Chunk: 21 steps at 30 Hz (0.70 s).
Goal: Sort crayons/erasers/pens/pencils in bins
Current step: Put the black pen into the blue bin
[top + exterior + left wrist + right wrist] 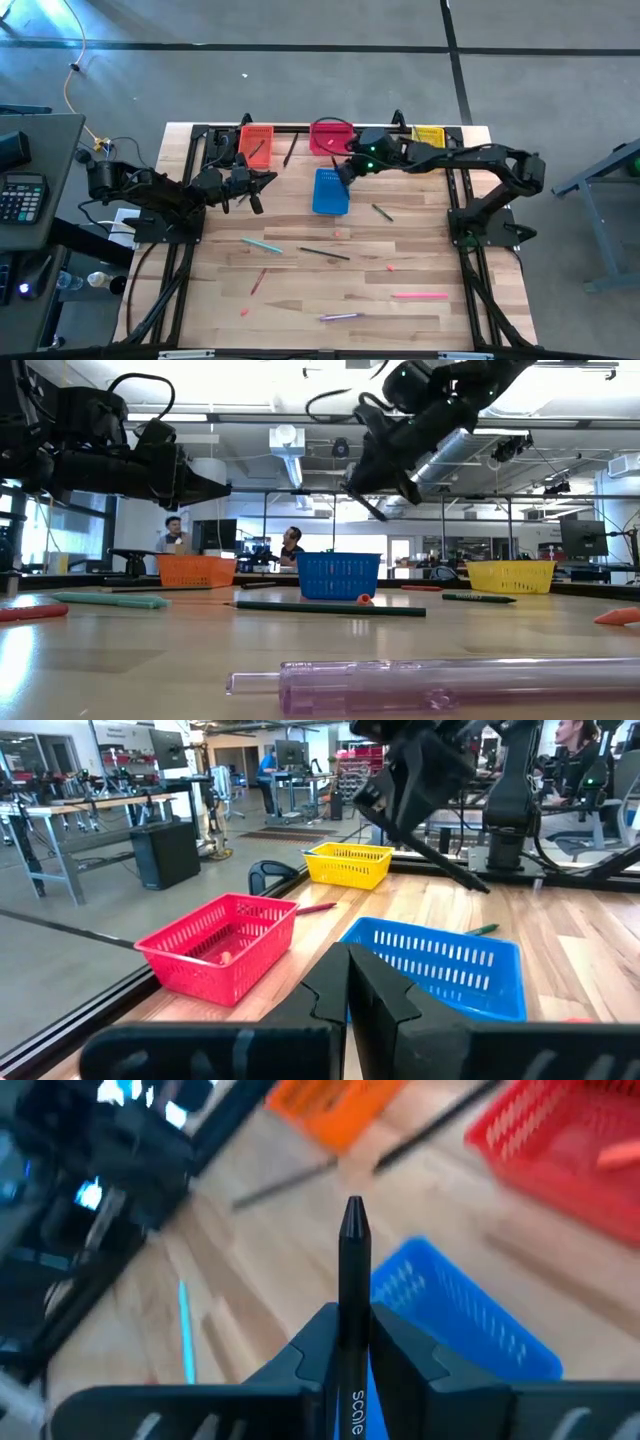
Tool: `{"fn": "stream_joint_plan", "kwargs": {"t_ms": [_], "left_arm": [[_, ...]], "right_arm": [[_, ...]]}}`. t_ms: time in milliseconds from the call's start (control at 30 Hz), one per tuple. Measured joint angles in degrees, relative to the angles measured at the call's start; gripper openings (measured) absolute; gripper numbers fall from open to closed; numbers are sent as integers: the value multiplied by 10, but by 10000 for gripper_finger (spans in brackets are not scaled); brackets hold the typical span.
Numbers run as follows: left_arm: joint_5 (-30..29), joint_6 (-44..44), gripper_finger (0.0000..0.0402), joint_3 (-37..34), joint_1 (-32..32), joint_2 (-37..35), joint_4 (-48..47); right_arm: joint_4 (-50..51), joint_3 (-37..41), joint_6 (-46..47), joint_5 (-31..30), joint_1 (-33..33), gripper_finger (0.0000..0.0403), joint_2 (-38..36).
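Above the blue bin [331,191], near the far middle of the surface [430,320], the right tool [347,172] hangs in the air, pinching a dark pen [352,1280]. Its long axis runs straight out between the two fingers, tip pointing away from the wrist; in the low view it slants downward toward the bin. The left tool [262,184] hovers just left of the blue bin, fingers pressed together on nothing.

Along the far edge stand the orange bin [256,144], the red bin [331,137] and the yellow bin [429,134]. A small orange lump lies inside the red bin.

On the open boards, well apart from both tools, lie a teal pen [262,244] pointing left to right with a slight slant, a dark pencil [324,253] at a similar slant, a short green pencil [382,211] on a diagonal, a pink pen [419,295] lying crosswise, a purple pen [339,316] near the front, and a red crayon [258,281] standing on a steeper diagonal.
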<state>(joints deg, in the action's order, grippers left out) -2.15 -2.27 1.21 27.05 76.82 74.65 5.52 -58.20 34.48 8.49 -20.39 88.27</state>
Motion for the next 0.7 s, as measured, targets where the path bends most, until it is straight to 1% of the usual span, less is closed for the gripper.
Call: {"fn": "stream_joint_plan", "kwargs": {"t_ms": [100, 300, 467, 700], "left_arm": [[0, 0, 0, 0, 0, 0, 0], [0, 1, 0, 0, 0, 0, 0], [0, 1, 0, 0, 0, 0, -1], [0, 1, 0, 0, 0, 0, -2]], "right_arm": [[-27, 0, 6, -36, 13, 41, 22], [-92, 0, 16, -42, 30, 41, 83], [-96, 0, 18, -66, 36, 41, 117], [-96, 0, 31, -66, 45, 41, 149]]}}
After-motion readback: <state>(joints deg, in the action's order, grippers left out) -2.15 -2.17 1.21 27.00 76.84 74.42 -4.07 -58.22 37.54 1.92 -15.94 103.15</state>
